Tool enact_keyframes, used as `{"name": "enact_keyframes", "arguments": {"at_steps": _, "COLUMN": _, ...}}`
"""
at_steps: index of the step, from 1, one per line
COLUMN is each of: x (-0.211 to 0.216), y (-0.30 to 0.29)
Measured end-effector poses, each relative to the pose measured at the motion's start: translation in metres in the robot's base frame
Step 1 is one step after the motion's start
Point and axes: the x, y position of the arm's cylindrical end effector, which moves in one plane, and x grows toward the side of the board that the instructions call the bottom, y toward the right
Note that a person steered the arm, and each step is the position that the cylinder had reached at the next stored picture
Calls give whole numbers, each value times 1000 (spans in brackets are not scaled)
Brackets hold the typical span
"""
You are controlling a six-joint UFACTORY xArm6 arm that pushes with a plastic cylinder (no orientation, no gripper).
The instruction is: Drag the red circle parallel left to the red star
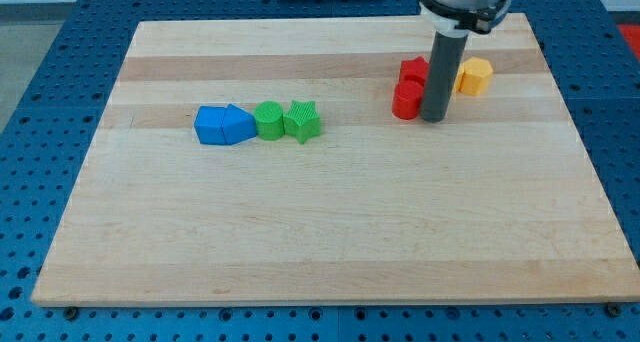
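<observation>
The red circle (406, 99) is a short red cylinder at the view's upper right of the wooden board (330, 232). The red star (414, 70) sits just above it, touching or nearly touching. My tip (434, 118) is the lower end of the dark rod, right beside the red circle on its right side, seemingly in contact. The rod hides part of the red star's right side.
A yellow block (475, 76) lies just right of the rod. In the board's left middle stands a row: two blue blocks (223, 125), a green circle (268, 120) and a green star (303, 121), touching one another.
</observation>
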Motion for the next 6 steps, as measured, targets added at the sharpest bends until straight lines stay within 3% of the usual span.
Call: {"name": "enact_keyframes", "arguments": {"at_steps": 6, "x": -22, "y": -53}}
